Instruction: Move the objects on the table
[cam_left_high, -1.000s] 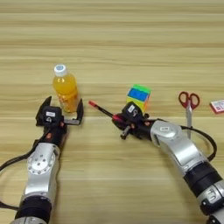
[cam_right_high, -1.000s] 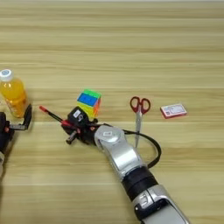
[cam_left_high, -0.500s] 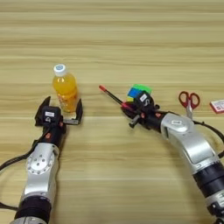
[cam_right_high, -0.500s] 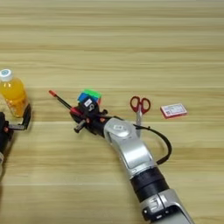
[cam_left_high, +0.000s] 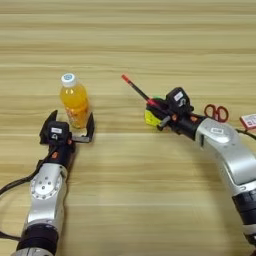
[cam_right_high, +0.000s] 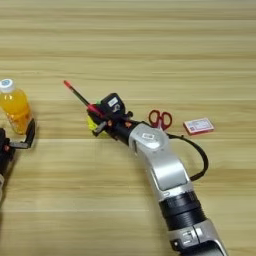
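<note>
A small bottle of orange drink (cam_left_high: 75, 104) with a white cap stands upright on the wooden table (cam_left_high: 130, 190) at the left. My left gripper (cam_left_high: 70, 130) is open, one black finger on each side of the bottle's base. To the right, my right gripper (cam_left_high: 164, 111) is shut on the thin black pen (cam_left_high: 139, 91). The pen juts out toward the far left, its red end leading. In the right eye view the pen (cam_right_high: 80, 97) and right gripper (cam_right_high: 104, 117) show left of centre.
A colourful cube (cam_left_high: 151, 118) sits right under the right gripper, mostly hidden, with only yellow and green showing. Red-handled scissors (cam_left_high: 216, 112) lie to the right of it. A small red card (cam_right_high: 198, 126) lies further right.
My right gripper has carried the pen away from me and to the right, until it sits over the cube and hides most of it. The left gripper and the bottle have stayed put.
</note>
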